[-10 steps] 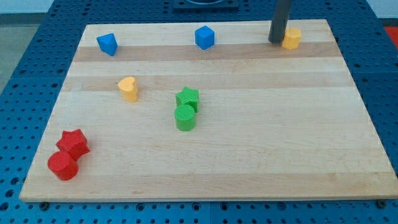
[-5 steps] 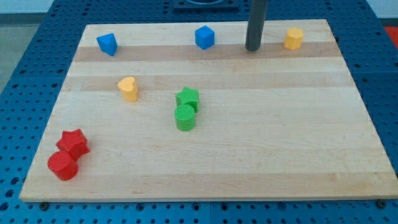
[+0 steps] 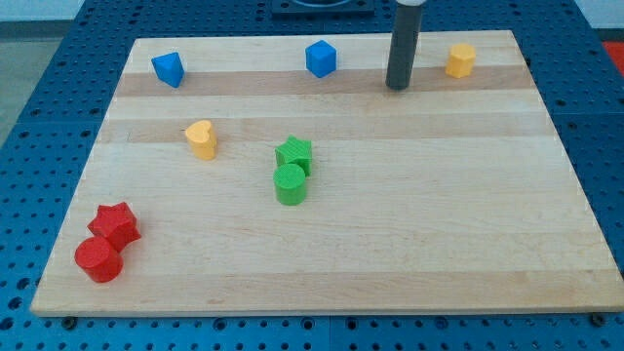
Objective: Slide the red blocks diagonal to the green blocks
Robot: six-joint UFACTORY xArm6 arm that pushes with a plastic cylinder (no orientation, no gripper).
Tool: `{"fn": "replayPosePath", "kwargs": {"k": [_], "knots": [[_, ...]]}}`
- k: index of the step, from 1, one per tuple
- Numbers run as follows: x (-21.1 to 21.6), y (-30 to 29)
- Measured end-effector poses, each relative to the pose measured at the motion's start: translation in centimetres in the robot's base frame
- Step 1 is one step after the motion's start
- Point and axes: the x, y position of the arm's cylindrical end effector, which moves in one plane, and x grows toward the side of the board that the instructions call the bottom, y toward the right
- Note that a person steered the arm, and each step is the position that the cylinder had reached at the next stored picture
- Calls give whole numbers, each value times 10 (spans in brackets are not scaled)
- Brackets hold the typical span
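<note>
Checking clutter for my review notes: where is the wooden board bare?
Bare: everything right of the green star block and green cylinder block, below my tip. Crowded: bottom-left corner, red star block touching red cylinder block.

Board (image 3: 439,195): light wood, planks glued side by side, visible grain, smooth matt finish. Table (image 3: 39,146) under it: blue, matt, perforated with a regular hole grid, looks like painted metal or plastic, cannot tell which. Rod: dark grey, smooth, slight sheen, material unclear; my tip (image 3: 397,87) looks the same. Blocks look like matt plastic with fine ridged layer lines on top faces, clearest on green cylinder (image 3: 290,183) and red cylinder (image 3: 98,260). Same matt plastic look on green star (image 3: 293,152), red star (image 3: 116,223), yellow heart (image 3: 201,138), yellow block (image 3: 460,59), blue blocks (image 3: 168,68) (image 3: 320,58).
</note>
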Motion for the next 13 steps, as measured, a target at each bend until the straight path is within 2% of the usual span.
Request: {"fn": "replayPosePath", "kwargs": {"k": [2, 4, 6, 7, 8, 9, 11, 13], "knots": [[82, 0], [184, -25], [277, -117], [302, -145], [303, -149], [303, -177], [302, -307], [299, -406]]}}
